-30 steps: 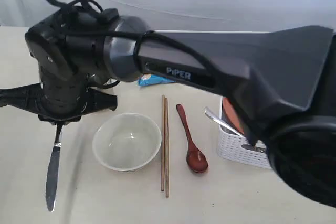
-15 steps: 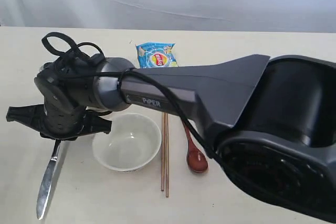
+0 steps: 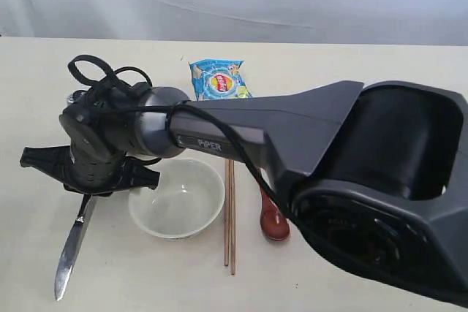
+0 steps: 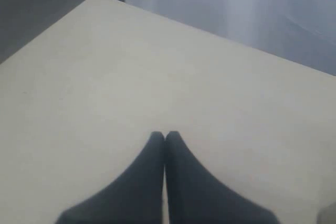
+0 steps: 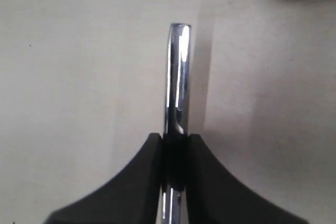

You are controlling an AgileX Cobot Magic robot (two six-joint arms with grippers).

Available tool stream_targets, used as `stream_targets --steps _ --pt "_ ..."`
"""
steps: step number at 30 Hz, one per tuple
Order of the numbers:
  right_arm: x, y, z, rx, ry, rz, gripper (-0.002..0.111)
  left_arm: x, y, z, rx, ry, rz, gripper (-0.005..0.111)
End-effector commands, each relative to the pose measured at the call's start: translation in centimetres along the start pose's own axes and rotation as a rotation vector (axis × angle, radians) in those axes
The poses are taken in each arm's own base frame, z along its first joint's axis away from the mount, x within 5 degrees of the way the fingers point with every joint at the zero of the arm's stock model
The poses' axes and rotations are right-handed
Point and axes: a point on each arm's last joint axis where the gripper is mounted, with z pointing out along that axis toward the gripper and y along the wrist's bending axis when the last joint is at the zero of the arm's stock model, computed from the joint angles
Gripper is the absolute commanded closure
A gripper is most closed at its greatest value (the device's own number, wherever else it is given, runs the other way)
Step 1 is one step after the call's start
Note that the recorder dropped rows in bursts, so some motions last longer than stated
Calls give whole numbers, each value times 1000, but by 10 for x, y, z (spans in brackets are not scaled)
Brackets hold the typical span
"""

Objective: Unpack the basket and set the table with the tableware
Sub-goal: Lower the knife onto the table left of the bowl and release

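While right claw (image 5: 175,141) clamps knife (image 3: 73,242) beside bowl (image 3: 177,199) | chopsticks (image 3: 229,217), spoon (image 3: 274,226) laid out | left claw (image 4: 165,136) together, empty | blue chip bag in sight behind bowl

1. I see the knife (image 3: 72,250), shiny steel, pinched at its upper end in the right claw (image 5: 176,137). It slants down toward the near left, blade low over the worktop (image 3: 146,286). I cannot tell whether the tip touches.
2. The bowl (image 3: 177,199) is white, round and empty. It stands upright just right of the knife.
3. The two chopsticks (image 3: 229,217) are thin pale wood, lying flat and side by side just right of the bowl, running near to far.
4. The spoon (image 3: 273,223) is dark reddish wood, right of the chopsticks. I see only its scoop end; the handle is hidden.
5. The worktop is plain, flat cream-beige.
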Motion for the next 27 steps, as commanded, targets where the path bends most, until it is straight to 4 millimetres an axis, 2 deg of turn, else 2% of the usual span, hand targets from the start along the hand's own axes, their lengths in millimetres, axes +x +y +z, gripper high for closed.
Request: stream_targets --steps 1,14,24,25,27 --pt "-4 0 0 -12 -14 -20 108 0 2 -1 -11 -3 -14 107" --pt "-2 -4 11 -7 -13 -30 108 0 2 -1 -11 -3 -11 107" --pt "-3 -2 11 -31 -27 -21 108 0 2 -1 -11 -3 -11 107" --pt "-3 -2 11 -31 -27 -21 104 0 2 -1 -11 -3 -8 107" --pt "-3 -2 11 -31 -27 -25 87 0 2 -1 -11 -3 -8 107"
